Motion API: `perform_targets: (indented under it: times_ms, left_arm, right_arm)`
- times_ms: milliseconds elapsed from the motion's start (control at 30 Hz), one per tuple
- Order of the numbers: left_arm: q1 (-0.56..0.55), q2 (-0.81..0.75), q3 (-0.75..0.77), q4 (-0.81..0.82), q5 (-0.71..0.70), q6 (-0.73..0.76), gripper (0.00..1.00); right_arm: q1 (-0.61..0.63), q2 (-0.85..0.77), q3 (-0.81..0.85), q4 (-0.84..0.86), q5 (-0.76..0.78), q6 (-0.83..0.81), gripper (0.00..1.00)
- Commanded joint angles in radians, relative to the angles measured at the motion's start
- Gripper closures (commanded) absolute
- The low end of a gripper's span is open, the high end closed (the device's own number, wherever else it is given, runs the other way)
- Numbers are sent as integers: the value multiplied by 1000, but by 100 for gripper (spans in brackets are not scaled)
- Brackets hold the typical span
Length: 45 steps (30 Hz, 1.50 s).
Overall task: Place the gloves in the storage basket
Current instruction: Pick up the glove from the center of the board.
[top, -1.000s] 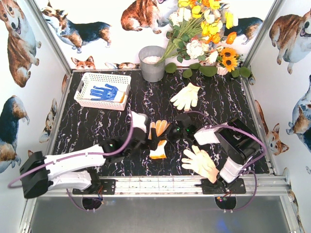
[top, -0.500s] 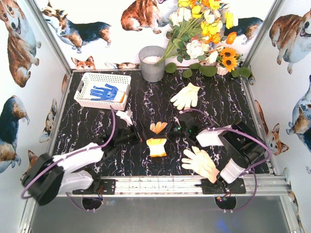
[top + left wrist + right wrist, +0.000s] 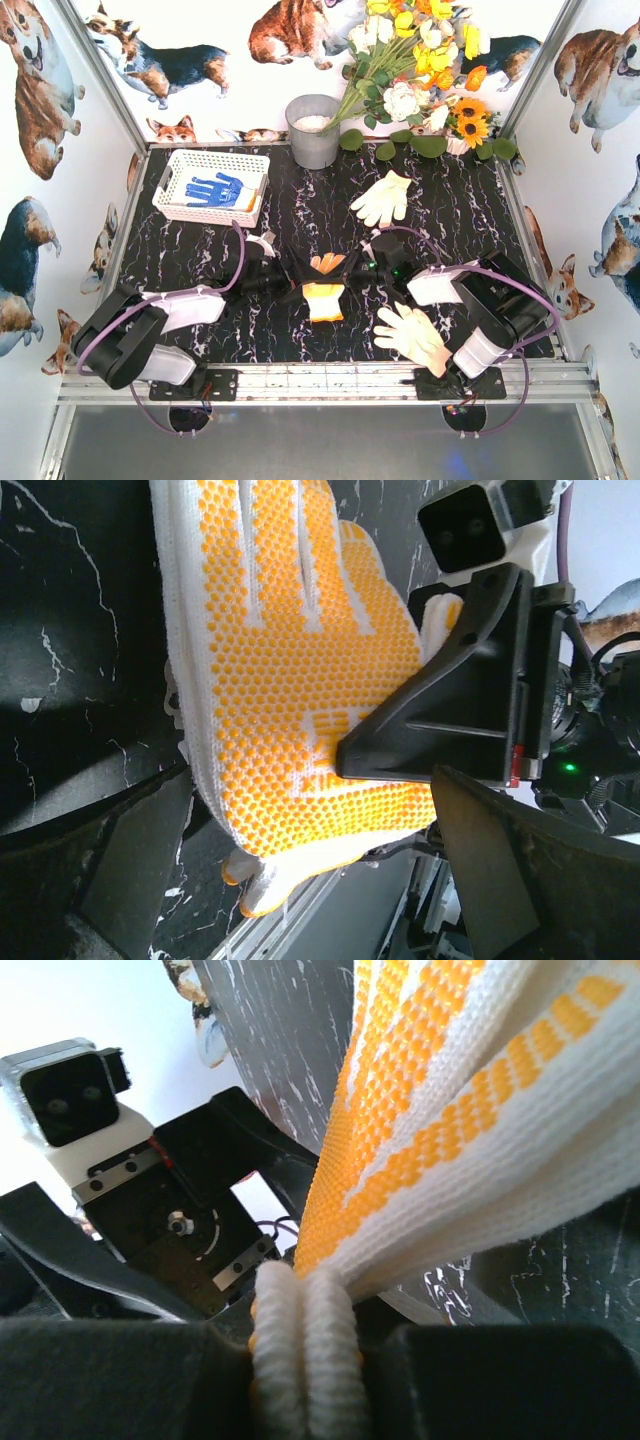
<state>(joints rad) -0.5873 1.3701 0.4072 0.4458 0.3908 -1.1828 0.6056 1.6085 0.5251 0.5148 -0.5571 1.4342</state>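
Now | right pincer (image 3: 300, 1360) clamped on yellow glove (image 3: 290, 660) | left pincer (image 3: 305, 790) wide open

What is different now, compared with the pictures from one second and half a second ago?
The left gripper moved down, still at the orange glove, and its jaws stand open. The right gripper stayed shut on the glove's edge; the glove hardly shifted. The basket, blue glove and two cream gloves stayed put.

Basket (image 3: 200, 213) back left on desk (image 3: 180, 255), glove (image 3: 215, 190) in it; second glove (image 3: 323, 300) mid-desk, third glove (image 3: 383, 199) back right, fourth glove (image 3: 412, 335) front right.
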Motion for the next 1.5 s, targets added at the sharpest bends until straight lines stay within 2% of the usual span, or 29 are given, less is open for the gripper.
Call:
perform_targets:
  times_ms: [0, 100, 300, 500, 767, 933, 1067, 1267, 1467]
  left_arm:
    - [11, 27, 12, 48, 41, -37, 0]
    - [12, 61, 34, 31, 58, -36, 0]
    - [15, 131, 21, 215, 82, -120, 0]
    - [15, 156, 38, 296, 48, -144, 0]
    - [5, 191, 23, 476, 44, -253, 0]
    - [-27, 175, 47, 456, 73, -284, 0]
    - [-27, 144, 13, 445, 89, -333, 0]
    - [-33, 123, 7, 446, 172, -392, 0]
    - [-36, 34, -3, 248, 218, -351, 0]
  right_arm:
    - [-5, -47, 5, 93, -29, 15, 100]
    - [-7, -48, 5, 109, -37, 27, 100]
    - [-7, -56, 6, 114, -64, 33, 100]
    - [-7, -91, -5, 83, -93, 24, 100]
    - [-7, -145, 13, 39, -151, -23, 100]
    - [-9, -167, 47, 9, -188, -42, 100]
    - [-9, -208, 58, -81, -181, -97, 100]
    - [-15, -244, 57, -112, -191, -114, 100]
    - [-20, -263, 98, -165, -187, -159, 100]
